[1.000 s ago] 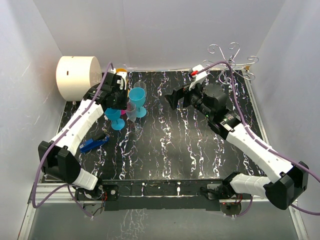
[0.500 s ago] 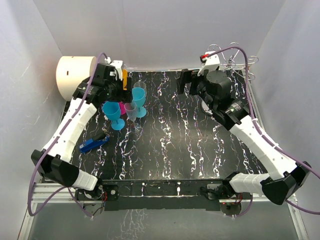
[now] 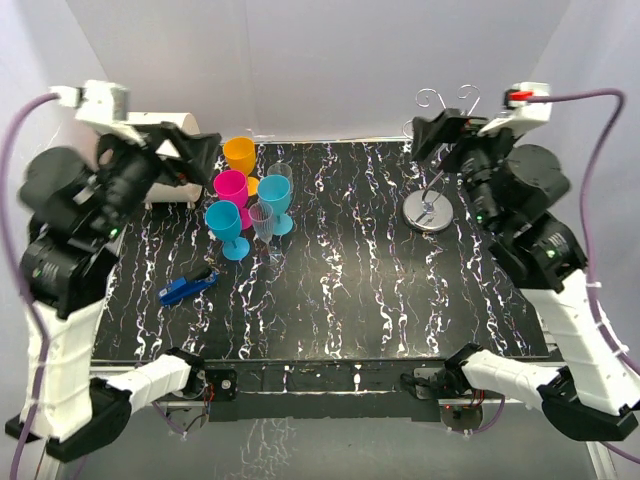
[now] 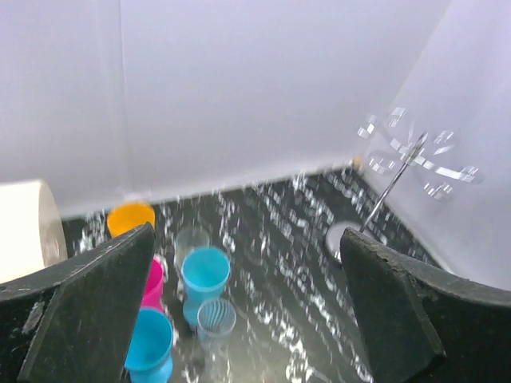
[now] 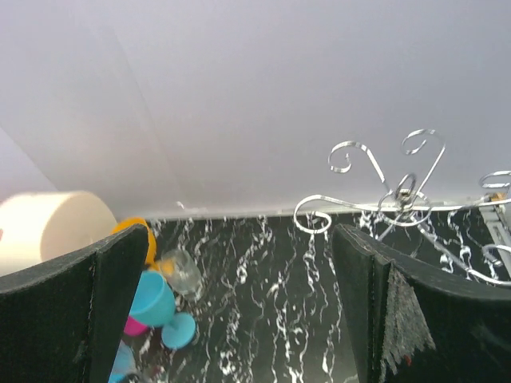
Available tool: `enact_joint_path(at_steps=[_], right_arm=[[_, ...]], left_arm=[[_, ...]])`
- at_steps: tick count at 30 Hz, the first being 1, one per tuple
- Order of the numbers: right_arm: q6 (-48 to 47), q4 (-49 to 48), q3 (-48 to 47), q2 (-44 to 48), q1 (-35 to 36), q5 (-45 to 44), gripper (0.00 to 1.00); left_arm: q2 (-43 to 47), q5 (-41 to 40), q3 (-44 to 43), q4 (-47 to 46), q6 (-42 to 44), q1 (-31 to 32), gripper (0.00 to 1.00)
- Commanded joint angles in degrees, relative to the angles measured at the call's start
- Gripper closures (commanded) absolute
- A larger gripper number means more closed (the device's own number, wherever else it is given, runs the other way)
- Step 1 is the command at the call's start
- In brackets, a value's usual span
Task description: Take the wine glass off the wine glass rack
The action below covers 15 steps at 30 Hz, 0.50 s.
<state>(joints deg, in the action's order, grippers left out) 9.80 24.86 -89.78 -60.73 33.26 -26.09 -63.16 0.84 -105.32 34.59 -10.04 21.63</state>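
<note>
Wine glass (image 3: 264, 222) stands among coloured cups (image 3: 231, 186) near the table's (image 3: 350, 290) far-left edge; the wine glass rack (image 3: 428, 212) stands far right. We see left gripper (image 4: 246, 239) and right gripper (image 5: 239, 235) raised, spread wide, empty.

overhead looks down; both wrist views face back, sharing cups (image 4: 205, 270) and rack (image 5: 403, 195).
</note>
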Motion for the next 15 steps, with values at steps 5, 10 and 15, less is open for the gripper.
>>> enact_joint_path(at_steps=[5, 10, 15], right_arm=[[0.86, 1.25, -6.47, 2.06, -0.21, -2.71, 0.02], [2.44, 1.48, -6.21, 2.84, -0.21, -3.13, 0.02], [1.44, 0.41, -3.94, 3.68, -0.21, -1.13, 0.02]], left_arm=[[7.86, -0.89, 1.72, -9.65, 1.68, 0.35, 0.01], [9.98, -2.57, 2.76, -10.42, 2.54, 0.35, 0.01], [10.71, -2.85, 3.89, -10.34, 2.36, 0.35, 0.01]])
